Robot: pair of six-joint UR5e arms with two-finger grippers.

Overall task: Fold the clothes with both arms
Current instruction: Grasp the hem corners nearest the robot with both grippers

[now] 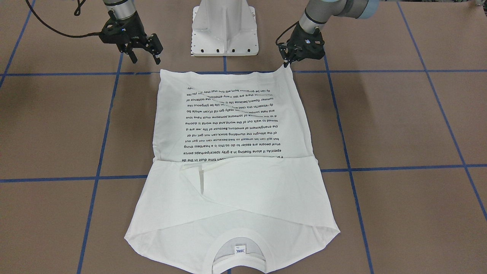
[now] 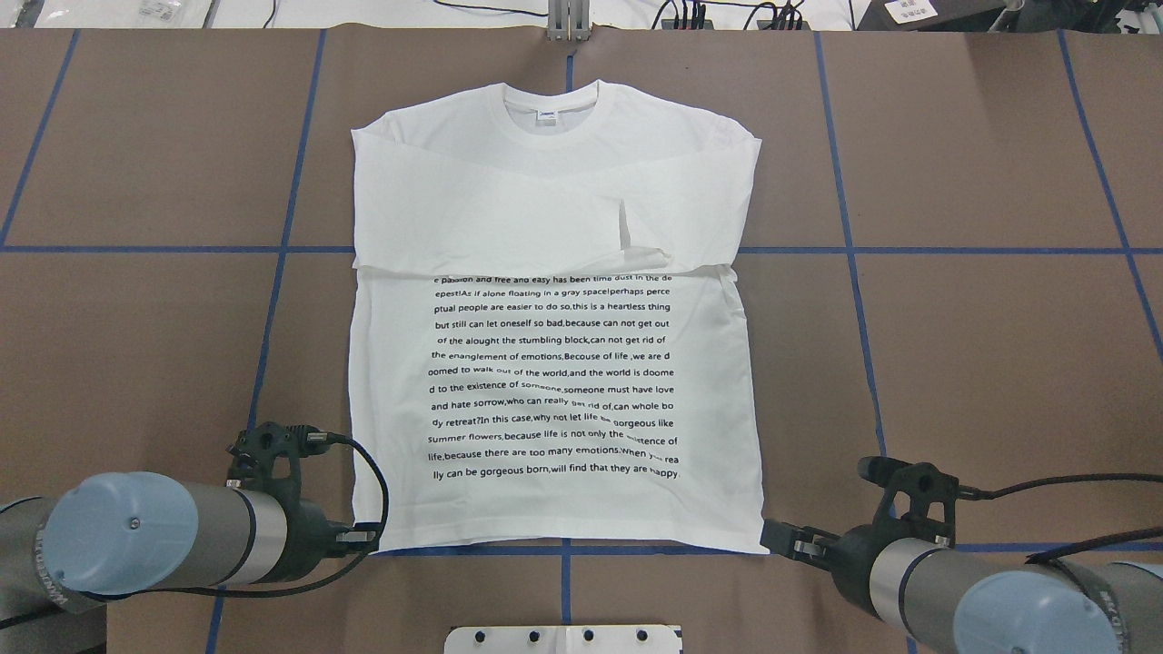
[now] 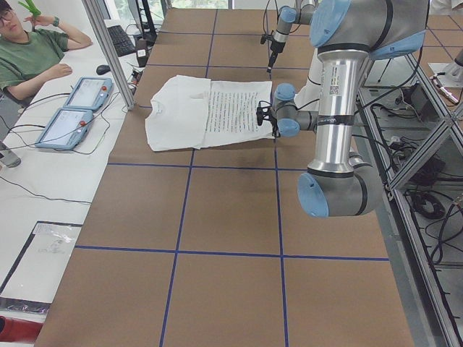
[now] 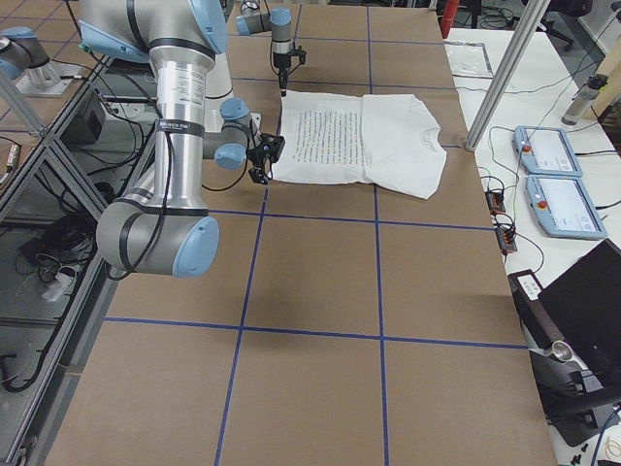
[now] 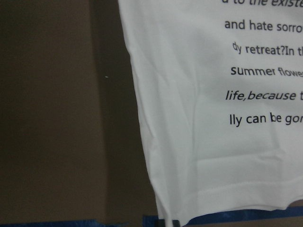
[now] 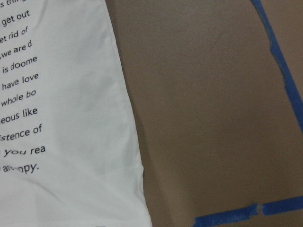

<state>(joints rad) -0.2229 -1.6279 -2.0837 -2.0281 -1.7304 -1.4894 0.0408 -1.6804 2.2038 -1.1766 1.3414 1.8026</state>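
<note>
I see large white long-sleeved cotton T-shirt (image 2: 554,363) flat at centre of brown blue-taped table (image 2: 954,363), text side up, sleeves folded across chest, ribbed collar (image 2: 552,100) far from robot. L gripper (image 1: 286,62): fingers narrow, pinching near-left hem corner. R gripper (image 1: 145,59): fingers wide, holding nothing, just beside near-right corner.

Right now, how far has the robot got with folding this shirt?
Done: both sleeves lie folded across the white T-shirt. In hand: the left gripper seems to pinch one hem corner; the right gripper hangs open near the other. Left: probably folding the hem toward the collar.
</note>
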